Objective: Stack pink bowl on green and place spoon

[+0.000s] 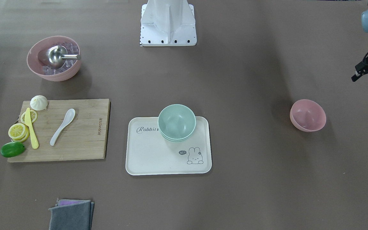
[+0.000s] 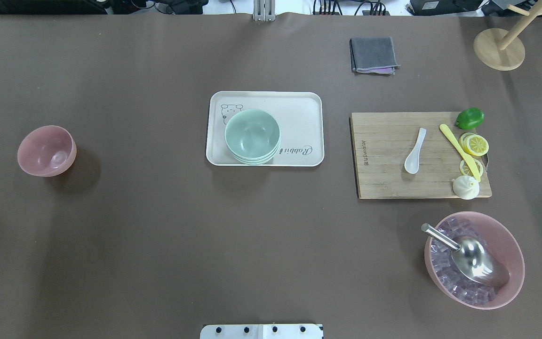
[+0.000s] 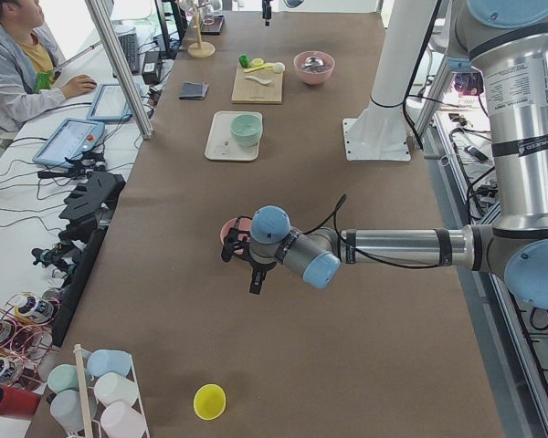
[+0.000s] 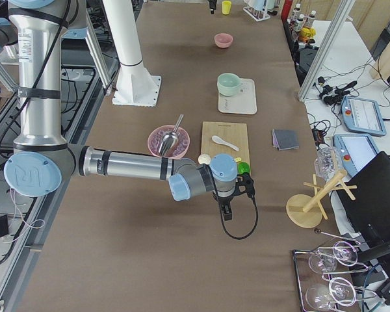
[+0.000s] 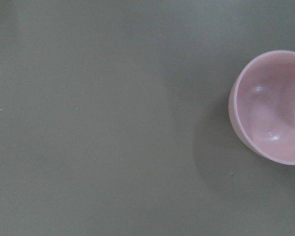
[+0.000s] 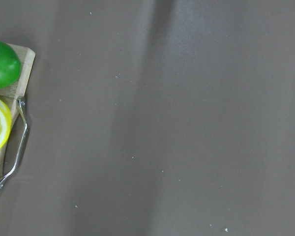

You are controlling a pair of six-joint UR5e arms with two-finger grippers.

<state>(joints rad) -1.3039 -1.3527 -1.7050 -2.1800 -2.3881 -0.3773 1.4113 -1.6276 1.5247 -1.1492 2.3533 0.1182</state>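
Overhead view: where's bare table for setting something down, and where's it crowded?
Free: the stretch between the lone pink bowl and the tray; also the wide band on the robot's side of the tray, left of the ice bowl. Crowded: the cutting board, spoon to lime.

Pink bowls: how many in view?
2. An empty pink bowl stands alone on the robot's left side. A larger pink bowl on its right, near the cutting board, holds ice cubes and a metal scoop. None looks hidden.
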